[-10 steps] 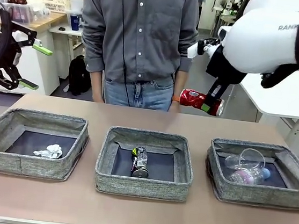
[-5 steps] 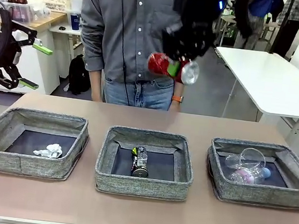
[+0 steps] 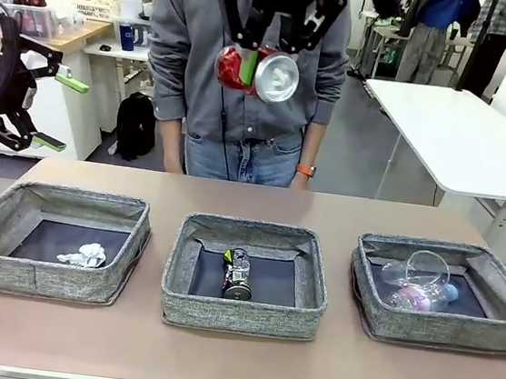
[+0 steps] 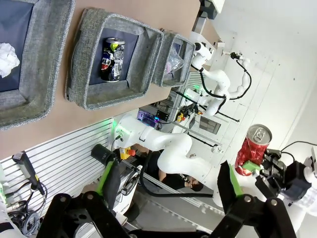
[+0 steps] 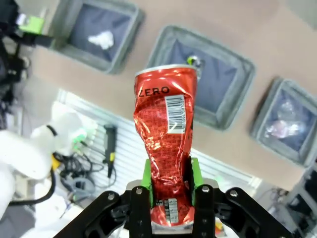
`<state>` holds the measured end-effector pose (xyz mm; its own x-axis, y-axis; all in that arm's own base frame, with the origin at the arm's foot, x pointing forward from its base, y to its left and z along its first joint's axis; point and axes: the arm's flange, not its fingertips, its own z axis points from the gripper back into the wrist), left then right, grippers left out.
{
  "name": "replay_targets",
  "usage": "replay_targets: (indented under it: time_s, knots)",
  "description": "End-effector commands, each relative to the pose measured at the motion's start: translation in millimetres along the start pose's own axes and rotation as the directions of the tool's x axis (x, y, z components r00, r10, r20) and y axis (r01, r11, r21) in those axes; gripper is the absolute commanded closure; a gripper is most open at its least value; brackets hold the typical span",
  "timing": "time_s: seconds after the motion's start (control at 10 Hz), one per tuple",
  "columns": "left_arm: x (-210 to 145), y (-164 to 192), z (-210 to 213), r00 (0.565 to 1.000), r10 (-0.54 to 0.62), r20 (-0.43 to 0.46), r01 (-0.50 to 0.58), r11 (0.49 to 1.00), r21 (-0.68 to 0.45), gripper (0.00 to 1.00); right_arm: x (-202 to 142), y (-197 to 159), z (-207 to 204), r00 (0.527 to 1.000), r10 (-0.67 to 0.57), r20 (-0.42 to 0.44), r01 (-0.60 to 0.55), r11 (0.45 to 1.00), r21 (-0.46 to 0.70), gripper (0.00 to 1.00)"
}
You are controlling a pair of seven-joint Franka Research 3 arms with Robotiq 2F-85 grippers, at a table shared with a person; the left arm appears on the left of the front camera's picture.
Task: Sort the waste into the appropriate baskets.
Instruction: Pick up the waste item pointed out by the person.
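Red and crushed, the can (image 3: 255, 71) hangs high above the table, in front of the person's grey shirt (image 3: 183, 44) and over the middle basket (image 3: 246, 278). The right gripper (image 3: 248, 68) pinches it between its green pads – in the right wrist view the can (image 5: 166, 148) stands up from between the pads (image 5: 146, 181), with its barcode facing the camera. From the left wrist view the same can (image 4: 252, 150) appears far off, its silver top visible.

On the dark bottom of the middle basket lies the black-silver crushed can (image 3: 237, 275). The left basket (image 3: 51, 240) holds the crumpled white paper (image 3: 84, 254). In the right basket (image 3: 442, 293) rest the clear plastic cup (image 3: 413, 267) and the plastic bottle (image 3: 423, 299) with a blue cap – they are touching each other.

The left gripper (image 3: 56, 112) waits at the left edge, well above the table, with its fingers spread wide and holding nothing.
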<state>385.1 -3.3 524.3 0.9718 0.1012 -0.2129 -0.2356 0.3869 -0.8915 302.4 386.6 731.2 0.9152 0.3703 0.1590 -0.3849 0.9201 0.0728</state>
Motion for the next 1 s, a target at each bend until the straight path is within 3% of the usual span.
replay_targets:
  time_s: [0.0, 0.5, 0.7, 0.9]
  knots:
    - [-0.7, -1.4, 0.4, 1.0, -0.004, 0.007, 0.004, 1.0, -0.012, 0.0, 3.3, 9.3, 10.2, 0.999, -0.024, 0.048, 0.027, 0.998, -0.062, 0.67]
    - [-0.7, -1.4, 0.4, 1.0, -0.004, 0.007, 0.004, 1.0, -0.012, 0.0, 8.2, 3.8, 45.3, 0.999, 0.026, 0.037, -0.024, 0.999, -0.047, 0.67]
    - [-0.7, -1.4, 0.4, 1.0, -0.004, 0.007, 0.004, 1.0, -0.012, 0.0, 10.3, -2.0, 39.1, 0.998, 0.057, 0.011, -0.057, 0.998, -0.018, 0.67]
    - [-0.7, -1.4, 0.4, 1.0, -0.004, 0.007, 0.004, 1.0, -0.012, 0.0, 4.4, 0.1, 39.5, 0.999, 0.007, 0.05, -0.004, 0.999, -0.044, 0.67]
